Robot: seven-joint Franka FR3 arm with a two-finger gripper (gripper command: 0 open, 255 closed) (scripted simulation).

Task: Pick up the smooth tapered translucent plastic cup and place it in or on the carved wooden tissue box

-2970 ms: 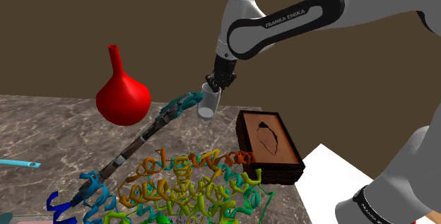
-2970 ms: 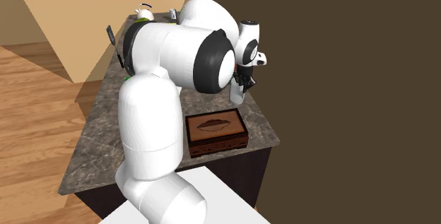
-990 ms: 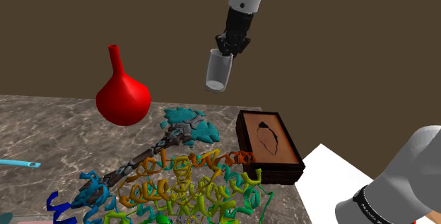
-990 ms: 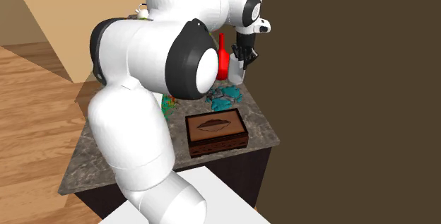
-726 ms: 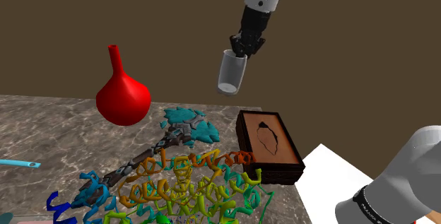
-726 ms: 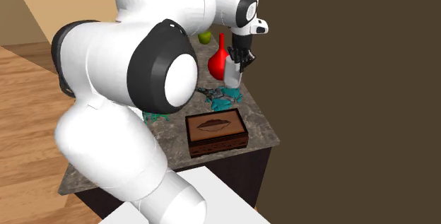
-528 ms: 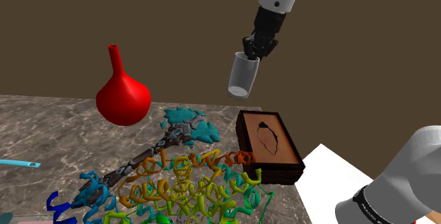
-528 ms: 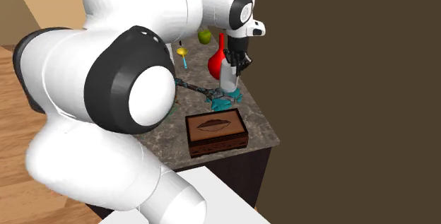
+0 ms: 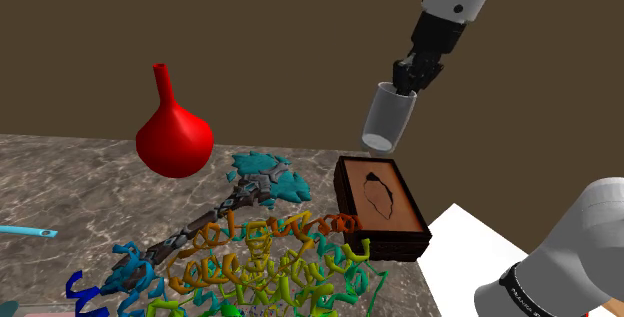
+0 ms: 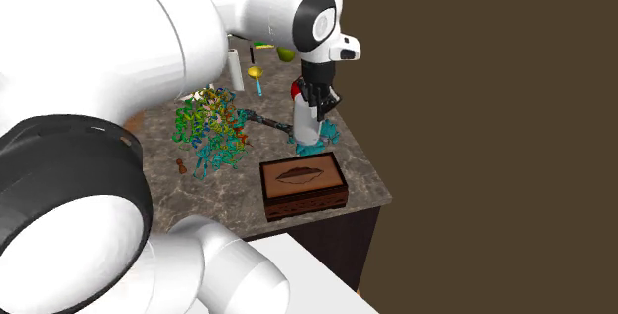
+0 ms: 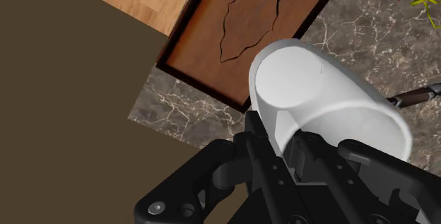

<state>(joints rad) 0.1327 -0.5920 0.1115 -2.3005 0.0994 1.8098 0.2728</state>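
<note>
The dark marble counter [image 9: 60, 195] carried the carved wooden tissue box [image 9: 385, 210] at its right end in the shoulder view, with the box's long side running from near to far and a leaf-shaped slot [image 9: 377, 193] cut in its lid. The pale translucent cup [image 9: 388, 118] hung in the air above the box's far end. It was clear of the lid, mouth up and base down, and its long axis was close to upright with a slight lean. The black gripper [image 9: 412, 80] came down from above and was clamped on the cup at its rim.

In the wrist view the cup's base [image 11: 297, 88] overlapped only the edge of the box [image 11: 247, 18], and the slot lay further on. By my judgement the coming move depended on that offset. The cup needed to travel a little along the box's length towards the slot and then go straight down.
</note>
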